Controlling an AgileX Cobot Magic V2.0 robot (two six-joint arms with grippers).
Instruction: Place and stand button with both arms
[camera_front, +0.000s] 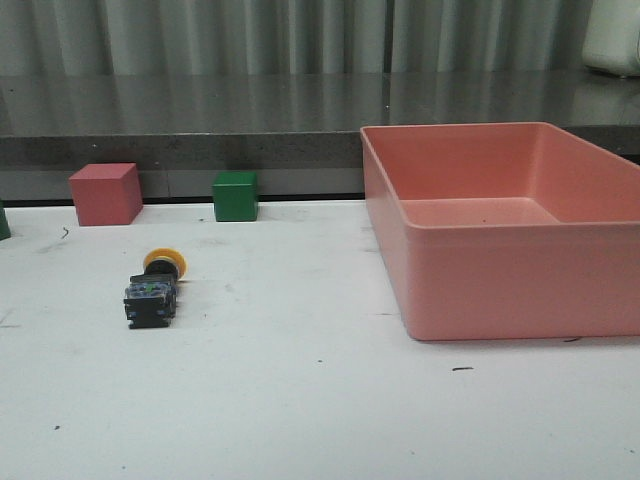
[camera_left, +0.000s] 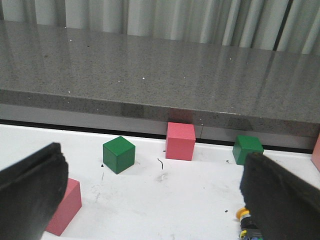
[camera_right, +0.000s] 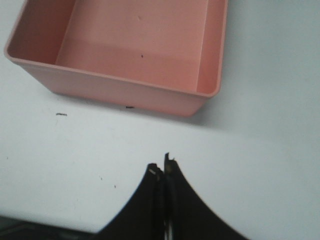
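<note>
I see the button (camera_front: 154, 287) lying on its side on the scuffed white table (camera_front: 300, 400), yellow cap toward the grey stone ledge (camera_front: 200, 120), just beside my spread left gripper (camera_left: 150, 200), while my right gripper (camera_right: 162, 172) is pressed together near the pink bin (camera_right: 125, 90); no writing is readable.

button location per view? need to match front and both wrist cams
Front view: the button lies on its side, left of centre on the white table, yellow cap pointing away.
Left wrist view: its yellow cap and part of its black body peek out beside the left gripper's right-hand finger.
Right wrist view: not in it; only the pink bin.
Shared landmark: the green cube, also in the left wrist view.
</note>
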